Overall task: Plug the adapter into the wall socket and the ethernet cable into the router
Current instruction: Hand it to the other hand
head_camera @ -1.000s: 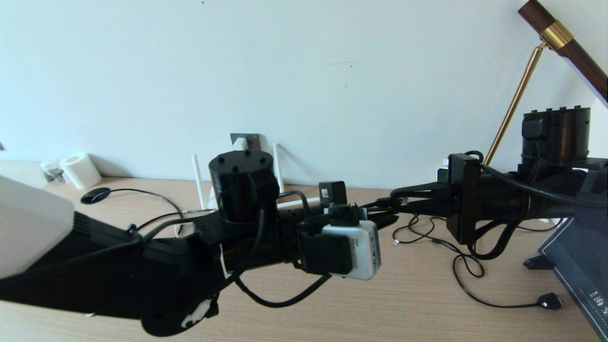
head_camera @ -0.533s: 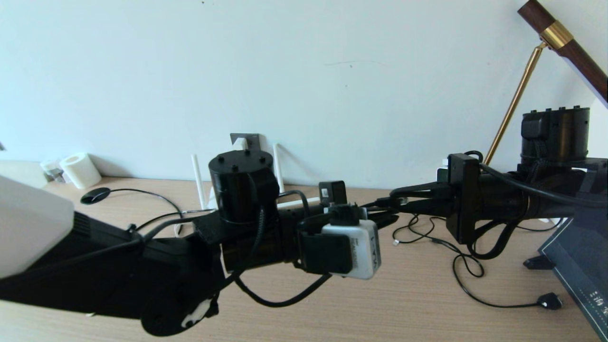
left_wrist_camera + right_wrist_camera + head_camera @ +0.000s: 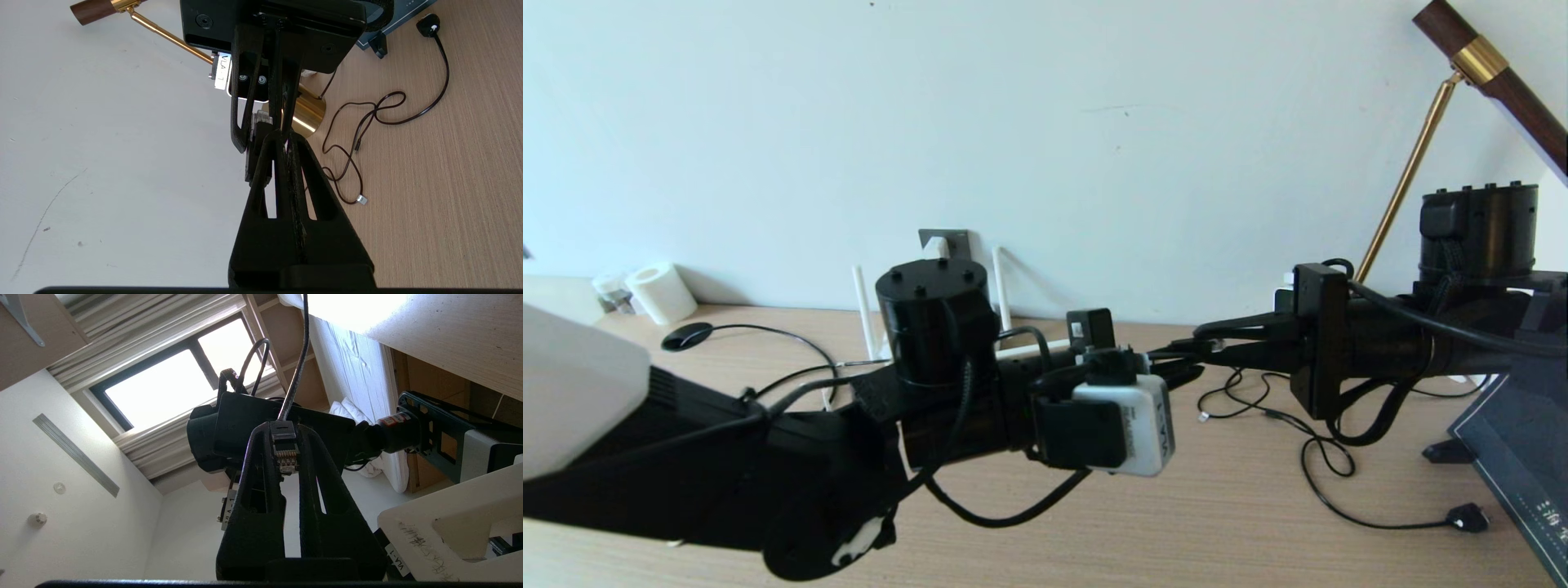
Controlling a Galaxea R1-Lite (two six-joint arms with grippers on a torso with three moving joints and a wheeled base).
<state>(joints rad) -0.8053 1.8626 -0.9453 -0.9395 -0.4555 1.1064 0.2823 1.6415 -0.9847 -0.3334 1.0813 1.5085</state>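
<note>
While both arms meet above the desk (image 3: 1241, 523) in the head view, the router (image 3: 1025, 349) hides behind the left arm. Left wrist view: left gripper (image 3: 282, 136) clenched, probably empty. Right wrist view: right gripper (image 3: 286, 435) grasps the plug (image 3: 284, 451), axis along its fingers.

1. The left arm (image 3: 768, 457) is made up of black cylindrical segments behind a white shell.
2. Black cables are looped beneath its white-cased wrist camera (image 3: 1131, 425).
3. The right arm (image 3: 1405, 343) is black, with slotted triangular fingers (image 3: 322, 490).
</note>
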